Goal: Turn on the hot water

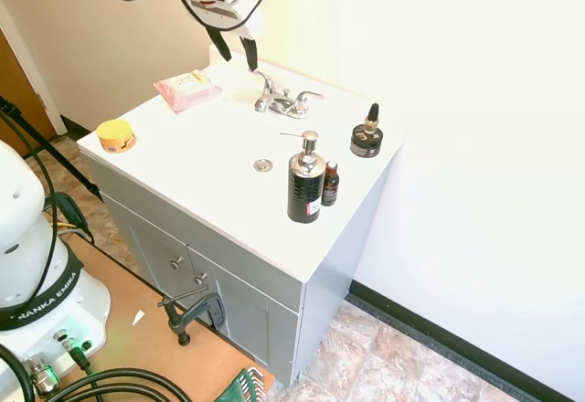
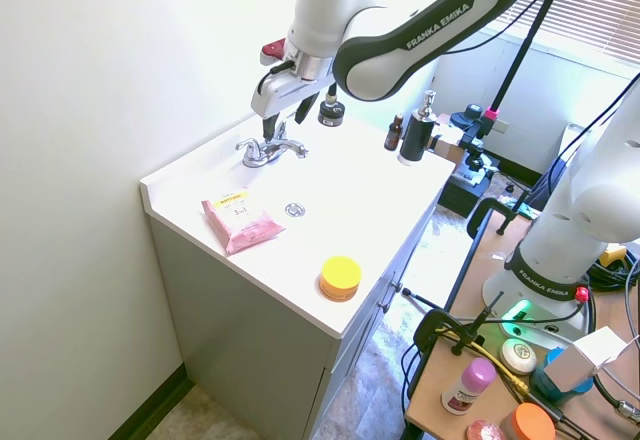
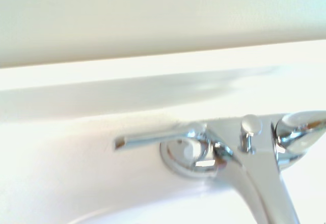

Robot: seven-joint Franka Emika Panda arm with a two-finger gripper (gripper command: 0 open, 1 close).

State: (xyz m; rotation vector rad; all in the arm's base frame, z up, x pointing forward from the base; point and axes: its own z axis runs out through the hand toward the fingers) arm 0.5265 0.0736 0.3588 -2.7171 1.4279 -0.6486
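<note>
A small two-lever chrome faucet (image 1: pixel 285 103) stands at the back of the white vanity top (image 1: pixel 210 137). Its hot water lever (image 1: pixel 265 80) is the slim one on the pink pack's side, and it points sideways away from the spout. The wrist view shows this hot water lever (image 3: pixel 153 140) from close by as a thin bar lying level. My gripper (image 1: pixel 236 55) hangs open and tilted just above the lever's free end, with one fingertip (image 1: pixel 250 62) very near it. From the other side the gripper (image 2: pixel 284 118) stands over the faucet (image 2: pixel 268 148), and nothing is between the fingers.
The matching right lever (image 1: pixel 309 98) sits beside the spout, with the wall right behind. A pink wipes pack (image 1: pixel 186 89) and a yellow tin (image 1: pixel 115 134) lie at one end. A black soap pump (image 1: pixel 304 183), a brown bottle (image 1: pixel 330 184) and a dark jar (image 1: pixel 366 138) stand at the other. A drain (image 1: pixel 263 165) is mid-counter.
</note>
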